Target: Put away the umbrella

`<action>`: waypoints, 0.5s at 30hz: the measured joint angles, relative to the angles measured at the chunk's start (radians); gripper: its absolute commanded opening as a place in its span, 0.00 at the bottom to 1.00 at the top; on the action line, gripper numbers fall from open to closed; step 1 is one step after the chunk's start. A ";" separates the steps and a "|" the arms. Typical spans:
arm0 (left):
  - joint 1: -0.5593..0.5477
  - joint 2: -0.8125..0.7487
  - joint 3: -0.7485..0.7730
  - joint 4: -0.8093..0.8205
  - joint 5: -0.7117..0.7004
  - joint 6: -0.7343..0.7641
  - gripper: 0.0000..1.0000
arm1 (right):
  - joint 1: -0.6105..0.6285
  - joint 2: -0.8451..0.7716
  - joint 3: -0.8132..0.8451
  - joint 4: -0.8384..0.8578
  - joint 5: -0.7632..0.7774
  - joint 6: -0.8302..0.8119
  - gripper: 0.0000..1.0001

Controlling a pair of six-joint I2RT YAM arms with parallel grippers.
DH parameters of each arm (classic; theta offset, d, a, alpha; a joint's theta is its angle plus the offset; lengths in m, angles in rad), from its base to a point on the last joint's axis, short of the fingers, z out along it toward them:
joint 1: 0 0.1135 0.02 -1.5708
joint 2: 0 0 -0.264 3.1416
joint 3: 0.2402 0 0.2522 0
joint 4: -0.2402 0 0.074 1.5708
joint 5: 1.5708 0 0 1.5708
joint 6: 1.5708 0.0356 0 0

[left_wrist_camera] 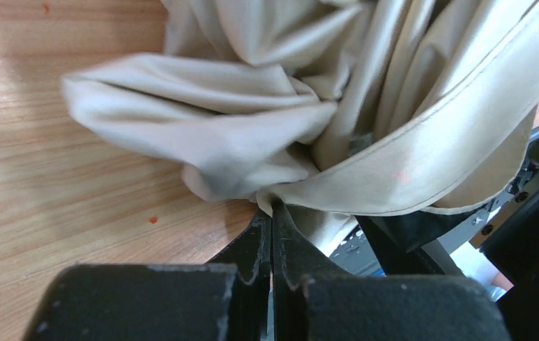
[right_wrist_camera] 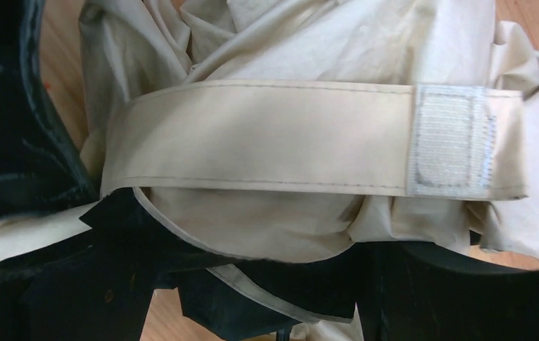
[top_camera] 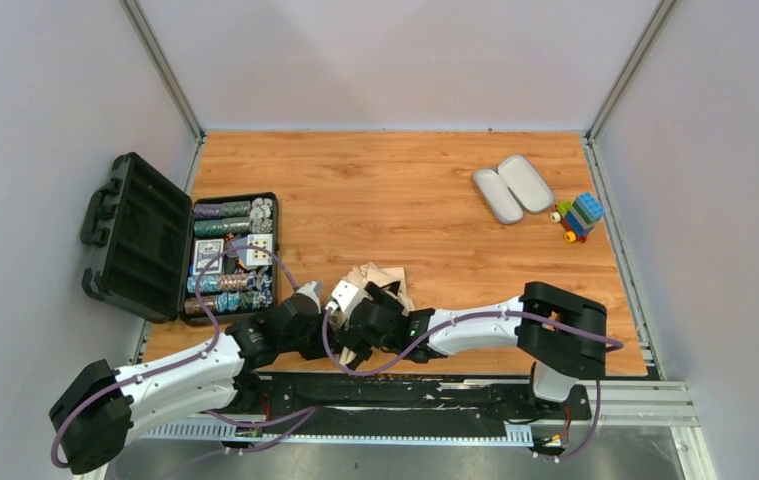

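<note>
My left pincer (left_wrist_camera: 273,217) is clenched on a thin hem of the umbrella (left_wrist_camera: 252,106), which lies bunched on the tabletop (top_camera: 425,200) near its front edge, between both arms. With so little cloth pinched, a pull may slip it free or drag the folds open. The strap (right_wrist_camera: 266,135) crosses the bundle with its fastener patch (right_wrist_camera: 447,138) seemingly unfixed, so the roll could loosen. My right pincer (top_camera: 370,312) straddles the bundle, but I cannot tell whether it grips.
</note>
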 measured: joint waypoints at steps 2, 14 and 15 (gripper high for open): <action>0.000 -0.008 0.000 -0.011 -0.003 -0.004 0.00 | -0.004 0.018 -0.011 0.066 0.004 0.015 0.69; 0.000 -0.117 0.027 -0.223 -0.043 -0.010 0.00 | -0.084 0.013 -0.169 0.391 -0.085 0.076 0.00; 0.000 -0.126 0.033 -0.247 -0.051 -0.008 0.00 | -0.086 0.011 -0.172 0.396 -0.094 0.076 0.00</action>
